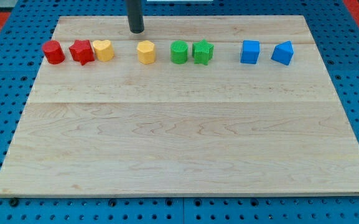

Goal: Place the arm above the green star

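The green star (203, 51) lies in a row of blocks near the view's top, right of centre. A green round block (179, 52) sits just to its left. My tip (136, 30) rests on the board at the view's top, well to the left of the green star and a little above the row. It stands just above and left of the yellow hexagon-like block (146, 52), with a small gap between them.
At the row's left are a red round block (53, 52), a red star (81, 51) and a yellow heart (103, 50). At its right are a blue cube (250, 51) and a blue pointed block (282, 53). The wooden board (179, 137) sits on a blue pegboard.
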Motion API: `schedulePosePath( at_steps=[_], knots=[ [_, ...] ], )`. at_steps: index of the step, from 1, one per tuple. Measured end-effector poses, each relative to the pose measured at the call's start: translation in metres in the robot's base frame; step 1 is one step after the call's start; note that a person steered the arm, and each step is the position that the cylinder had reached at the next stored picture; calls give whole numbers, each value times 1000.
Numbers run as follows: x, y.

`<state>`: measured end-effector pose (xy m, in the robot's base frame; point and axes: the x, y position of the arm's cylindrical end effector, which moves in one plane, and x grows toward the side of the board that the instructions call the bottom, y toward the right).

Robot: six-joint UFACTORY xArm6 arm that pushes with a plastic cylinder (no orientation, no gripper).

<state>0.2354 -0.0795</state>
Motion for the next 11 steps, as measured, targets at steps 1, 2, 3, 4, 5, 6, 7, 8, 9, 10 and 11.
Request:
schedulePosePath(
  at_steps=[1, 2, 3, 4, 5, 6, 7, 8, 9, 10, 11],
  knots=[
    [0, 56],
    [0, 82],
    [0, 83],
    [0, 83],
    [0, 84],
    [0, 85],
    [3, 82],
    [4, 75],
    [6, 74],
    [6, 97],
    [6, 124]
  ],
)
